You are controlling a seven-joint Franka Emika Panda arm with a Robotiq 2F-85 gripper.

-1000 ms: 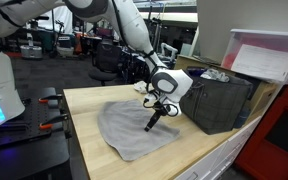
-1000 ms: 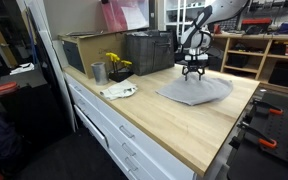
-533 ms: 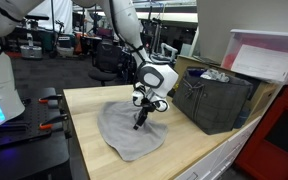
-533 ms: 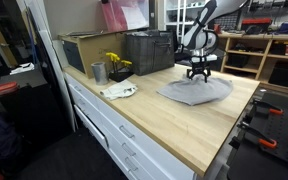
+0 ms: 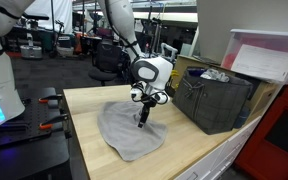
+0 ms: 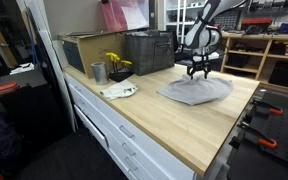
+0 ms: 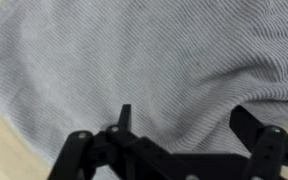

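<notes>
A grey knitted cloth (image 5: 122, 135) lies spread and rumpled on the wooden tabletop (image 5: 89, 105); it also shows in the other exterior view (image 6: 189, 92) and fills the wrist view (image 7: 134, 50). My gripper (image 5: 141, 120) points straight down over the cloth's right part, fingertips at or just above the fabric. It also shows in the exterior view from the table's far end (image 6: 199, 75). In the wrist view the two black fingers (image 7: 184, 125) stand apart with bare cloth between them and a raised fold to the right. Nothing is held.
A dark mesh bin (image 5: 219, 100) stands right of the cloth, with a white box (image 5: 269, 55) above it; the bin also shows from the far end (image 6: 149, 50). A metal cup (image 6: 99, 72), yellow flowers (image 6: 114, 62) and a white sheet (image 6: 119, 91) sit on the table.
My gripper has moved left across the cloth, away from the bin. The cloth's right edge has stayed about where it was.
</notes>
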